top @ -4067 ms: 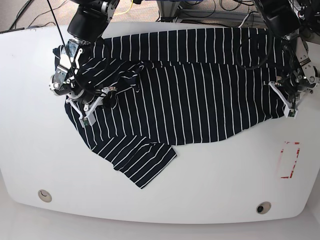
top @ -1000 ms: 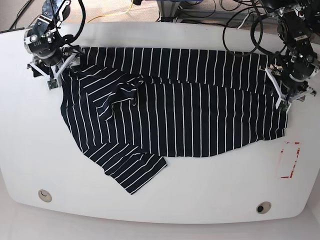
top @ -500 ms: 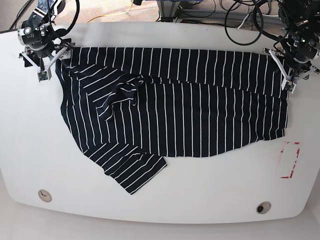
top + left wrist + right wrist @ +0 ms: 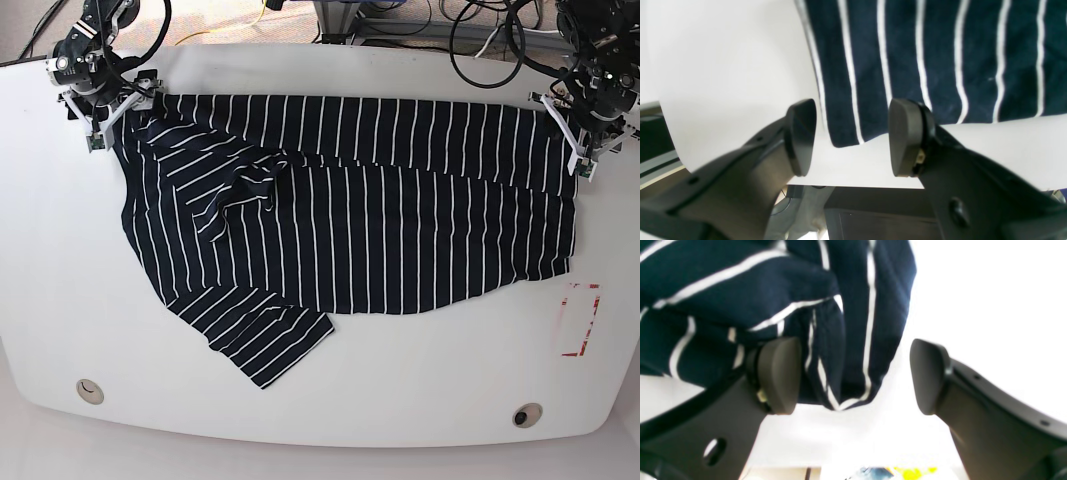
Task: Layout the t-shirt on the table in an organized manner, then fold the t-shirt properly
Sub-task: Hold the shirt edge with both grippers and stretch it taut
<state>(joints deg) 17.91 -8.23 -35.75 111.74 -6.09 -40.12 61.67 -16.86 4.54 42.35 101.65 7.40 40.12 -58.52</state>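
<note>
T-shirt (image 4: 360,210): you have one, spread on the counter (image 4: 420,390).
Grippers: two, left gripper (image 4: 846,140) and right gripper (image 4: 853,376), jaws apart, nothing clamped.

White table (image 4: 400,380), red rectangle mark (image 4: 580,320); striped t-shirt (image 4: 380,230) spread only partly flat on it

The t-shirt (image 4: 350,220) is dark navy, nearly black, with thin white stripes. The counter (image 4: 400,380) is plain white, with a small red-outlined rectangle mark (image 4: 579,319) at the right of the frame. Both wrist views show matte black jaws, possibly dark grey in that blurred light.
</note>
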